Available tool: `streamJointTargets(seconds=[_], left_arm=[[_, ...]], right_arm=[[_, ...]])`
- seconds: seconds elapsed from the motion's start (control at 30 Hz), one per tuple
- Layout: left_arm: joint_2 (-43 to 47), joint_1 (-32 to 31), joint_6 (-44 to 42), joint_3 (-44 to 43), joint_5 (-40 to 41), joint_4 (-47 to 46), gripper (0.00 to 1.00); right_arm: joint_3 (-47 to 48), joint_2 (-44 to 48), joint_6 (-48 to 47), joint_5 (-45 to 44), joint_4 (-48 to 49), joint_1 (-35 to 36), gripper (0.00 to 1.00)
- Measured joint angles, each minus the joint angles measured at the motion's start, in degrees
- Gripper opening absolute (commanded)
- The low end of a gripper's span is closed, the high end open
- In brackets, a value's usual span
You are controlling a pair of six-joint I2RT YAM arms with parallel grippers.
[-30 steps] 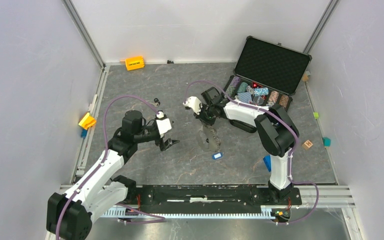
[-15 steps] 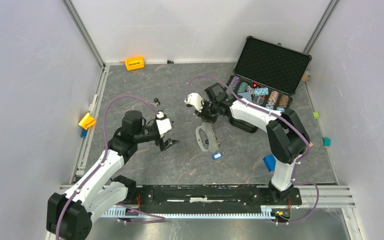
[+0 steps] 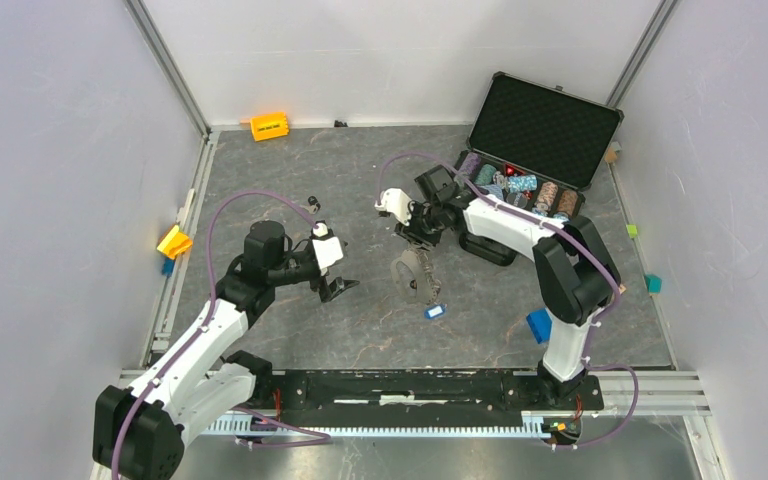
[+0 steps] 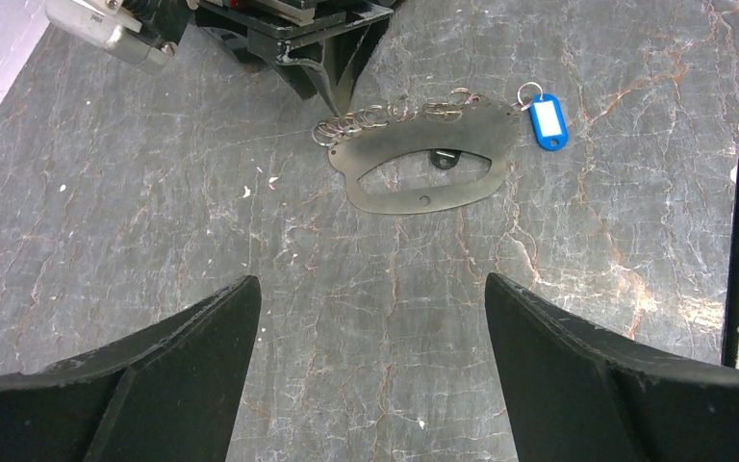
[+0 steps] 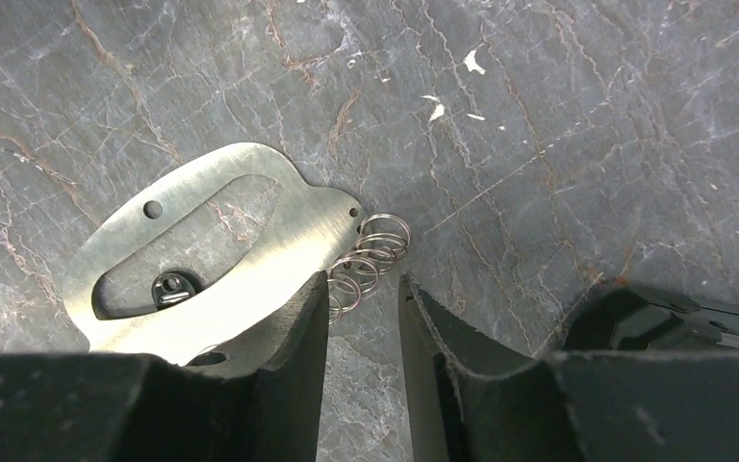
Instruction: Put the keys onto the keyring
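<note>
the flat metal keyring (image 4: 394, 144) lies on the grey table (image 3: 360, 320), with the blue key (image 4: 547, 122) at its far end and what looks like the black key (image 4: 441, 159) in its slot. the left gripper (image 4: 370, 281) hangs well apart, fingers spread wide and holding nothing. the right gripper (image 5: 361, 298), fingers a narrow gap apart, hovers a little above the small split rings (image 5: 370, 255). closing here would shut on air above the rings.
</note>
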State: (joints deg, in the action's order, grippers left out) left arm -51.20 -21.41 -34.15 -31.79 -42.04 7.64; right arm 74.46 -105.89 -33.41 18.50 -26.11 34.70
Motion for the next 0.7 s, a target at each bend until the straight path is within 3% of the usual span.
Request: streamJointTargets(seconds=[0.27, 0.47, 0.7], left_arm=[[0.07, 0.00, 0.00, 0.04, 0.00, -0.02, 0.93], [0.09, 0.00, 0.00, 0.07, -0.02, -0.02, 0.93], [0.11, 0.00, -0.02, 0.09, -0.02, 0.00, 0.93]], right_arm=[[2.38, -4.15, -2.10, 1.90, -2.54, -0.33, 0.35], [0.46, -3.78, -4.57, 3.65, -3.91, -1.07, 0.41], [-1.22, -2.60, -7.56, 6.69, -6.60, -2.32, 0.38]])
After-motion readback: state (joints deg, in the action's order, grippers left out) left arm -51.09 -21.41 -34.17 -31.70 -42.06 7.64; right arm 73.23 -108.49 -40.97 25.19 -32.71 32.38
